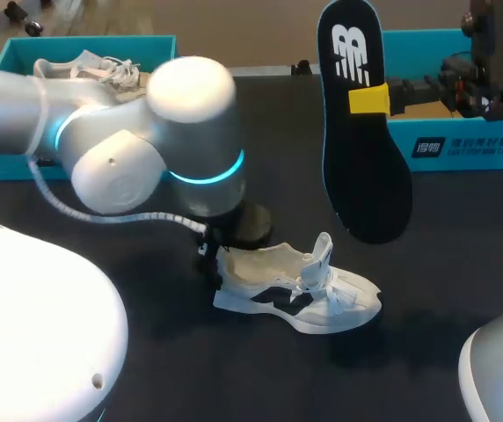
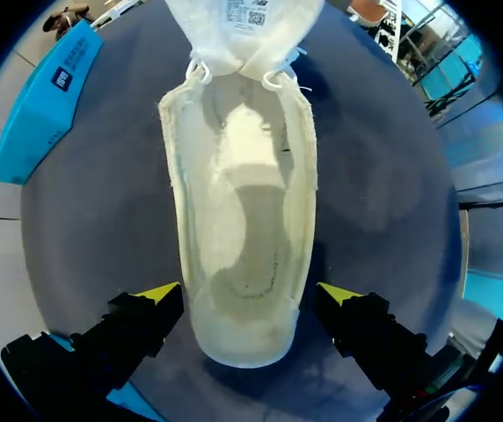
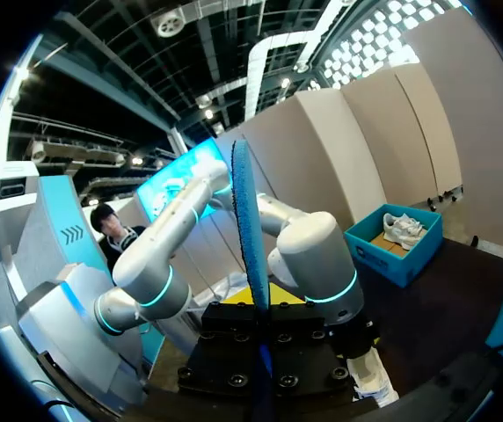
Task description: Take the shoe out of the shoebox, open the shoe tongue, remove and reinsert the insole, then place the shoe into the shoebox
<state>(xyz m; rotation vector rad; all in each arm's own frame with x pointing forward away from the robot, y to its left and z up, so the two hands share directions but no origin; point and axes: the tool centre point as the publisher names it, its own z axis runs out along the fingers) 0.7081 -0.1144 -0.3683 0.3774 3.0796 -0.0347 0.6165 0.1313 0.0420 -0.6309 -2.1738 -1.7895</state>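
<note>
insole held aloft above the opened shoe

the right gripper point(image 1: 368, 98) is clamped on the black insole point(image 1: 366, 176), which hangs upright in the air; the white shoe point(image 1: 295, 294) stands below it on the dark table point(image 1: 462, 264), outside any box, its tongue point(image 1: 322, 251) pulled up; the left gripper point(image 2: 250, 294) sits at the heel, open and not clamping it; to reinsert well, tilt the insole toe first into the opening, slide it forward under the tongue, press the heel end flat last, and steady the shoe.

insole point(image 3: 253, 255) edge-on in right tool point(image 3: 262, 303), seemingly clamped, left arm point(image 3: 309, 255) beyond
</note>
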